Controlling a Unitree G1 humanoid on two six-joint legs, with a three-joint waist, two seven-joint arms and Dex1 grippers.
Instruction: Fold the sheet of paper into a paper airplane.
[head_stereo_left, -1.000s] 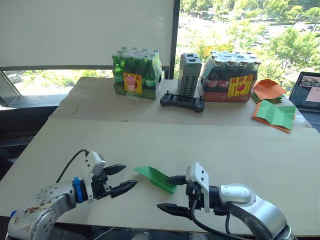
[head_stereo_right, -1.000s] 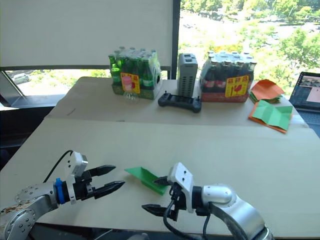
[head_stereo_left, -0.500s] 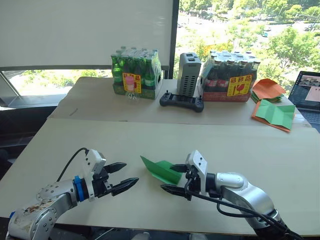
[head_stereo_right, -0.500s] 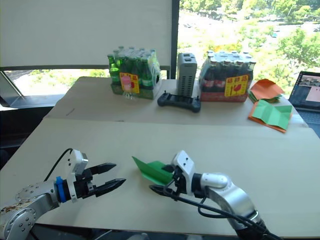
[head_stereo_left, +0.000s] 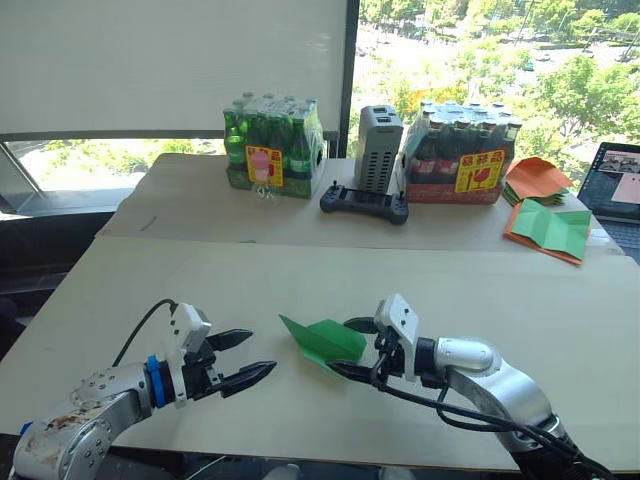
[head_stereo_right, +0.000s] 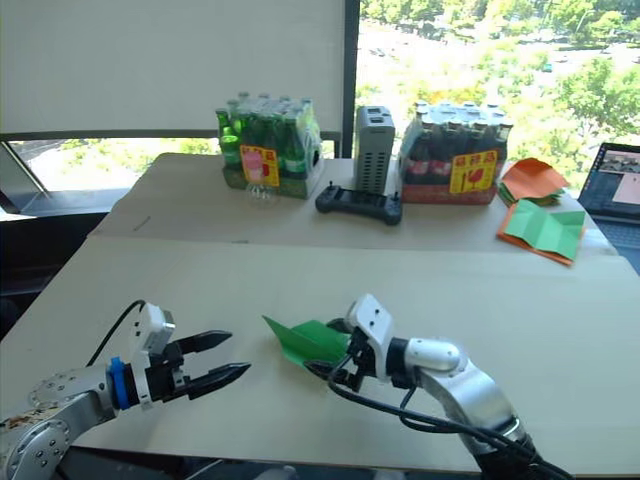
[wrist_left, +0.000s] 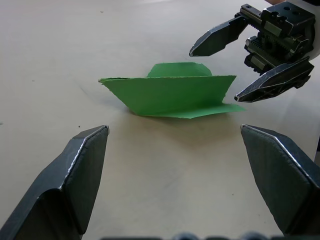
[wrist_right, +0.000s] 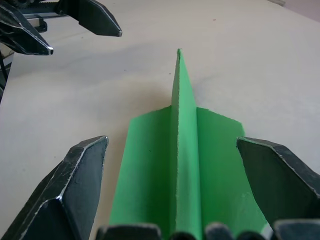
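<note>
The green sheet of paper is folded into a pointed paper airplane (head_stereo_left: 322, 342). It rests on the near part of the tan table (head_stereo_left: 470, 285) with its nose toward my left arm. In the right wrist view the paper airplane (wrist_right: 184, 150) shows a raised centre fold with a wing on each side. My right gripper (head_stereo_left: 352, 347) is open, its fingers spread on either side of the tail end without closing on it. My left gripper (head_stereo_left: 258, 352) is open too, a short way from the nose, pointing at it and holding nothing.
At the table's far side stand a pack of green bottles (head_stereo_left: 272, 145), a grey box (head_stereo_left: 379, 148), a black controller (head_stereo_left: 364, 203) and a pack of dark bottles (head_stereo_left: 462, 152). Orange and green sheets (head_stereo_left: 545, 225) and a laptop (head_stereo_left: 615, 185) lie at the far right.
My right gripper has moved forward and slightly right until its fingers flank the plane's tail. The plane has tipped up from lying flat and shifted slightly. The left gripper has barely moved.
</note>
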